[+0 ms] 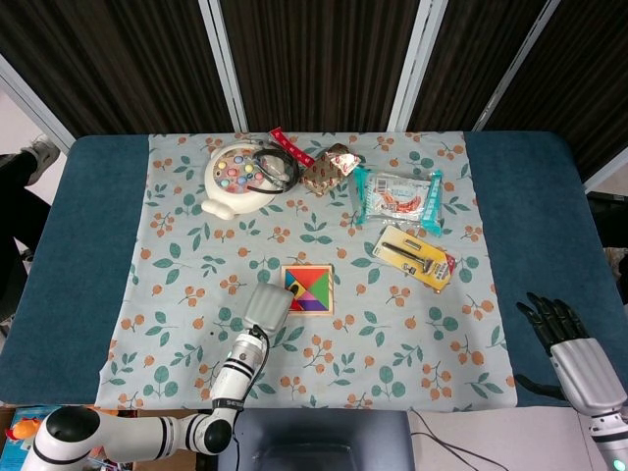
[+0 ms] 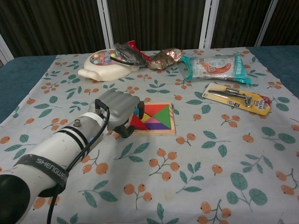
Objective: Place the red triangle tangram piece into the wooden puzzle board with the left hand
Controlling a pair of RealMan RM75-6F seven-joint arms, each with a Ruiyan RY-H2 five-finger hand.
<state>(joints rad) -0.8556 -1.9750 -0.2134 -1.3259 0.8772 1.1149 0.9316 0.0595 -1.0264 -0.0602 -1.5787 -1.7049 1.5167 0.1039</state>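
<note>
At the board's left edge we see the left hand [image 2: 119,111], fingers curled, covering the red triangle [image 2: 136,122], which seems seated in the wooden puzzle board [image 2: 161,129]; grip unclear. Withdrawal remains. Our right hand [image 1: 562,337] rests open, empty.

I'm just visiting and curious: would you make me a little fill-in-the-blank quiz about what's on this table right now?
1. The grey left hand is at the ____ edge of the square wooden puzzle board.
2. The green triangle piece lies ____ the board.
3. The flowered tablecloth lies on a ____ table.
4. The black right hand holds ____.

Missing words: left; inside; blue; nothing
</note>
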